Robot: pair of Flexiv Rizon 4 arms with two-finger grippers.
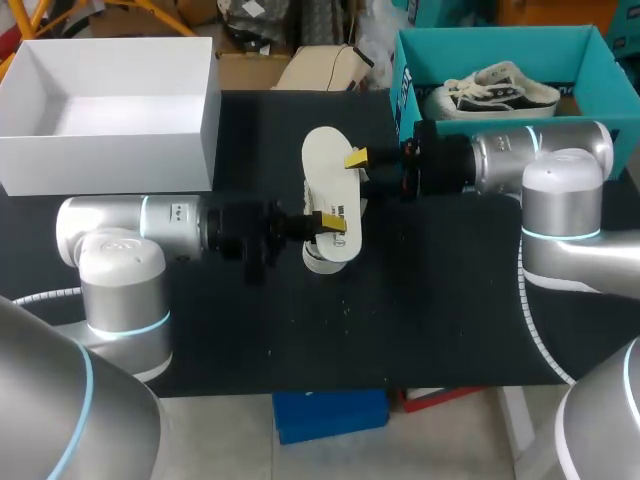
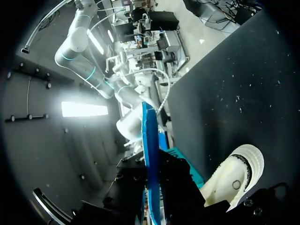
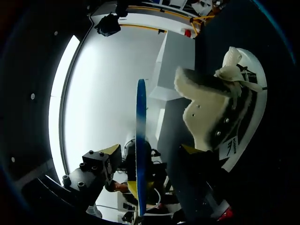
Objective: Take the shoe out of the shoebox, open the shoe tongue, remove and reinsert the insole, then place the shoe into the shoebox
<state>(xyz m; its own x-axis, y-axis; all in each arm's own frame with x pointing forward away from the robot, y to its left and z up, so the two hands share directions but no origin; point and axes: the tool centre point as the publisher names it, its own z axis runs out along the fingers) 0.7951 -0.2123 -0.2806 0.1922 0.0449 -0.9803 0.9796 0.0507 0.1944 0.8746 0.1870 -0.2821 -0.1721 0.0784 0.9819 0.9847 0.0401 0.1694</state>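
Left gripper (image 1: 326, 221) pinches insole (image 2: 150, 154), right gripper (image 3: 150, 150) wide around it (no grip); shoe (image 3: 220, 117) on table (image 1: 450, 320) just below. Likely reinserting: aim toe-first into shoe opening, keep insole flat

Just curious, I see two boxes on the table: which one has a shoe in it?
The teal box at the far right; a white shoe lies inside. The white box shows only its bare floor.
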